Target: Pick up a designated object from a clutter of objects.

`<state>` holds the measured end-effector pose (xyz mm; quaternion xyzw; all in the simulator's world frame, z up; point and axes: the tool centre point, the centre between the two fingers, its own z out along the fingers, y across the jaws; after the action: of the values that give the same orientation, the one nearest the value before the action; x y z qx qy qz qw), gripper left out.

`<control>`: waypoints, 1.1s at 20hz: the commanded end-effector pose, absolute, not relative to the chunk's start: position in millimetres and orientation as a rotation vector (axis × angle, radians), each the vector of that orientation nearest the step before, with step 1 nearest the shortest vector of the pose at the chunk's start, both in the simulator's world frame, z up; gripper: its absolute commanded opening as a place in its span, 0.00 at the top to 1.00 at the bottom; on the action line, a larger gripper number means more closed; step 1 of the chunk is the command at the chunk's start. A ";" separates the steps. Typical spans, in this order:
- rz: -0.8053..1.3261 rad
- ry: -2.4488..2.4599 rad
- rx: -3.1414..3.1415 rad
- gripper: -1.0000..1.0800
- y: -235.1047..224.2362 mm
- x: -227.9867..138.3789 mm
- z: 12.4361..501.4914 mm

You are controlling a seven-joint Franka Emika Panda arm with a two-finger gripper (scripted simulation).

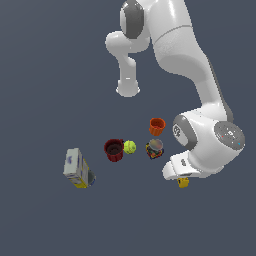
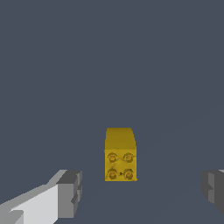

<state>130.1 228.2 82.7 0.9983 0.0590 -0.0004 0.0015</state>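
Note:
The designated object is a tiny bright yellow studded brick (image 2: pixel 120 154). In the wrist view it lies on the dark floor between my two fingers, apart from both. In the exterior view the brick (image 1: pixel 183 183) peeks out just under my hand at the exterior view's right. My gripper (image 2: pixel 142 190) is open and empty, with one grey finger pad (image 2: pixel 70 192) and the other pad (image 2: pixel 213 189) on either side of the brick. The gripper's fingers are hidden behind the hand in the exterior view.
The clutter lies to the exterior view's left of my hand: an orange cup (image 1: pixel 157 126), a small multicoloured can (image 1: pixel 155 148), a yellow-green ball (image 1: pixel 130 147), a dark red cup (image 1: pixel 114 149) and a white-blue-yellow carton (image 1: pixel 78 168). The arm's base (image 1: pixel 128 89) stands behind.

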 end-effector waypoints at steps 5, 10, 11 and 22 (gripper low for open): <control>0.000 0.194 3.135 0.04 238.8 130.3 72.1; -0.002 0.194 3.135 0.04 238.2 129.6 66.2; -0.002 0.194 3.135 0.04 238.2 129.6 62.5; 0.000 0.194 3.135 0.04 238.9 129.6 21.3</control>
<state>128.6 238.5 22.3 0.9981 0.0619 -0.0011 0.0004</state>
